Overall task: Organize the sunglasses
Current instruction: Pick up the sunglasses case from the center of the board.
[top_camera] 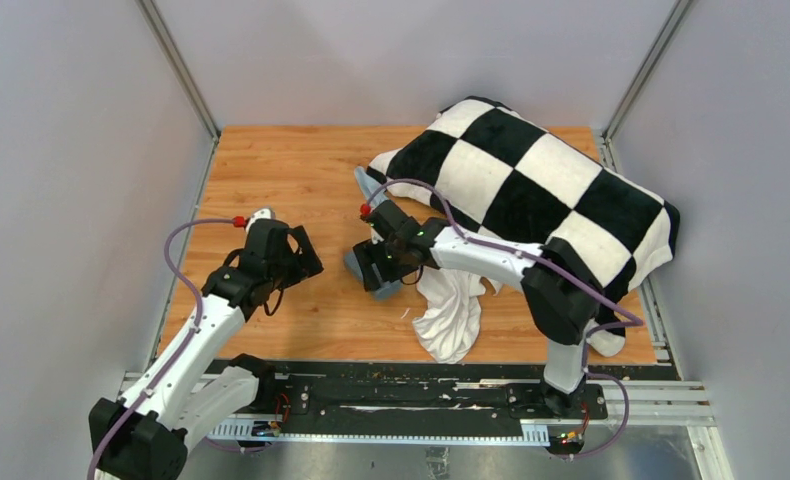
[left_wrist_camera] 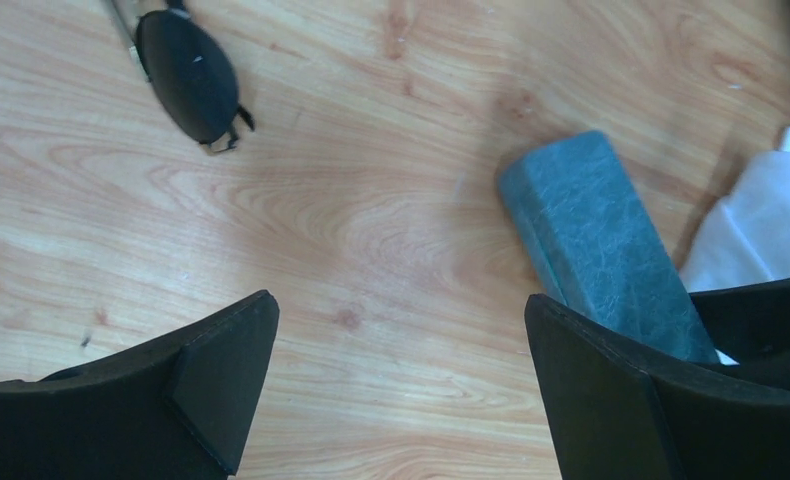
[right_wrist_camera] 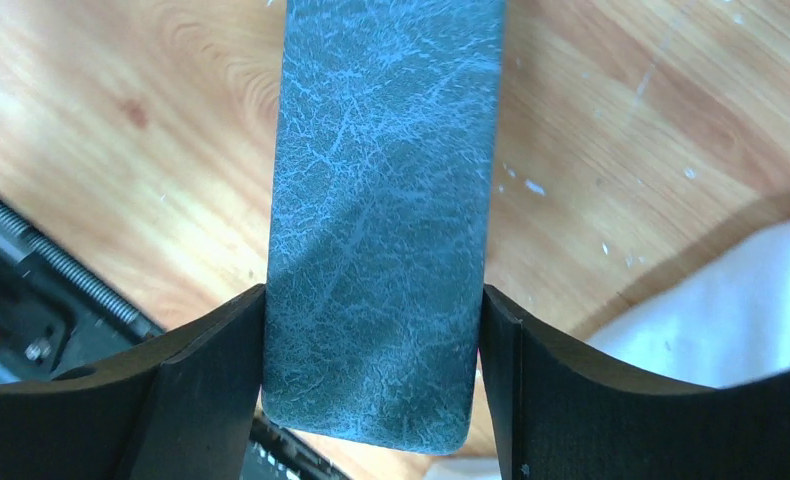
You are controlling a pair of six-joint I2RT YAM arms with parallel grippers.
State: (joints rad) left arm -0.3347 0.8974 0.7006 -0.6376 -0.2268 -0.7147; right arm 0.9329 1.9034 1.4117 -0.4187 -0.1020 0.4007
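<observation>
In the left wrist view the sunglasses [left_wrist_camera: 191, 75], black with dark lenses, lie on the wooden table [left_wrist_camera: 371, 200] at the top left. My left gripper [left_wrist_camera: 401, 330] hangs open above bare wood, away from them, with nothing between its fingers. From above, the left gripper [top_camera: 309, 262] covers the sunglasses. The grey-blue case [right_wrist_camera: 381, 200] is closed and is held just above the table. My right gripper [right_wrist_camera: 373, 330] is shut on its near end, one finger against each long side. The case [top_camera: 371, 272] is above mid-table under the right gripper [top_camera: 383, 265], and the left wrist view shows the case [left_wrist_camera: 596, 240] too.
A black-and-white checkered blanket [top_camera: 541, 190] covers the back right. A white cloth [top_camera: 451, 310] is crumpled just right of the case. A pale blue piece [top_camera: 364, 185] lies by the blanket's left edge. Grey walls enclose the table; a black rail [top_camera: 371, 400] runs along the front.
</observation>
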